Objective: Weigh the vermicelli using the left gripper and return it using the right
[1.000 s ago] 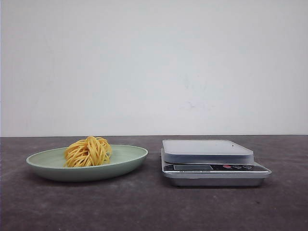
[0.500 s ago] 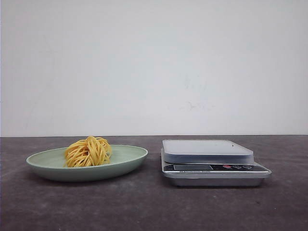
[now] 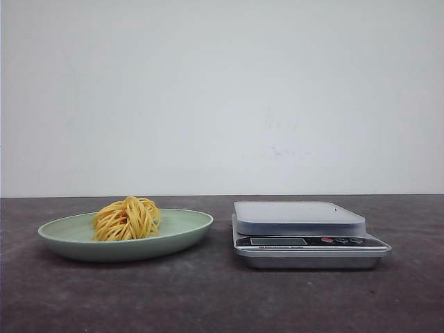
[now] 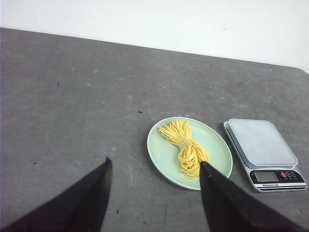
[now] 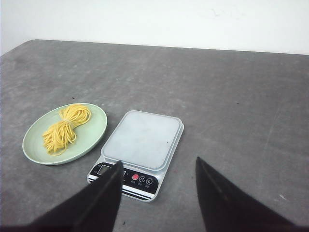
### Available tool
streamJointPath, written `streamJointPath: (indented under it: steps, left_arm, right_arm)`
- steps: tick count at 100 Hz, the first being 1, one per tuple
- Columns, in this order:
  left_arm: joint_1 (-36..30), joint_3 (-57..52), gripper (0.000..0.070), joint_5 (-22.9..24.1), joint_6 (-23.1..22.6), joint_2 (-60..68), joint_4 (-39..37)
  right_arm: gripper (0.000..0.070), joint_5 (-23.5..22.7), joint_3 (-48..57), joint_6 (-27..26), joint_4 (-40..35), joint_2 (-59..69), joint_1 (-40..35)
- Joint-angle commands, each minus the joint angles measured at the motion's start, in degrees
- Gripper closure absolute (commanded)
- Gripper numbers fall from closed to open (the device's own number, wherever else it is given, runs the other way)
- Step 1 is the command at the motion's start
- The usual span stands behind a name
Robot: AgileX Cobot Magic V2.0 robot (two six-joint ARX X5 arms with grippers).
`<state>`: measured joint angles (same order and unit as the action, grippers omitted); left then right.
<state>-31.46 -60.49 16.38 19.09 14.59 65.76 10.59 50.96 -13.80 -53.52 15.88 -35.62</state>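
Nearest the left wrist camera, the left gripper point(image 4: 154, 166) hangs above the grey table point(image 4: 72, 96) with its two black fingers spread wide and nothing between them. Just beyond its fingertips lies the pale green plate point(image 4: 215, 150), and on it the vermicelli point(image 4: 186, 145), a loose yellow bundle pinched at the middle, clear of both fingers and untouched. The noodles sit slightly toward one finger's side rather than centred in the gap. Past the plate, just beside its rim, stands the scale point(image 4: 263, 150), its platform bare.

From the right wrist camera, the right gripper point(image 5: 157, 166) likewise hangs open and empty, its fingertips framing the near end of the scale point(image 5: 140, 145). The vermicelli point(image 5: 63, 128) rests on the plate point(image 5: 96, 125), off to the scale's side and well apart from this gripper.

In the front view, neither gripper shows; the vermicelli point(image 3: 127, 218) sits heaped left of centre on the plate point(image 3: 187, 225), the scale point(image 3: 305, 232) to its right, a white wall point(image 3: 222, 97) behind.
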Motion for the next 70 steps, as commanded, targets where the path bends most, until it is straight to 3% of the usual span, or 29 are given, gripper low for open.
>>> streamJointPath:
  steps: [1, 51, 55, 59, 60, 70]
  left_arm:
    - [-0.2, -0.6, 0.0357, 0.1, -0.2, 0.2, -0.5]
    - [-0.2, -0.6, 0.0363, 0.1, -0.2, 0.2, -0.5]
    - [-0.2, -0.6, 0.0455, 0.1, -0.2, 0.2, -0.5]
    - [-0.2, -0.6, 0.0665, 0.1, -0.5, 0.2, -0.4]
    - [-0.2, -0.6, 0.07, 0.1, -0.5, 0.2, -0.4]
    - [-0.2, -0.6, 0.0696, 0.1, -0.9, 0.2, -0.4]
  right_arm:
    - [0.0408, -0.1, 0.8, -0.8, 0.7, 0.0, -0.3]
    - [0.0419, -0.1, 0.8, -0.9, 0.7, 0.0, -0.3]
    - [0.0511, 0.0, 0.8, -1.0, 0.7, 0.0, -0.3]
    - [0.07, -0.1, 0.8, -1.0, 0.7, 0.0, -0.3]
    - [0.07, 0.0, 0.8, -1.0, 0.7, 0.0, -0.3]
    - [0.0693, 0.0, 0.8, -1.1, 0.8, 0.0, -0.3]
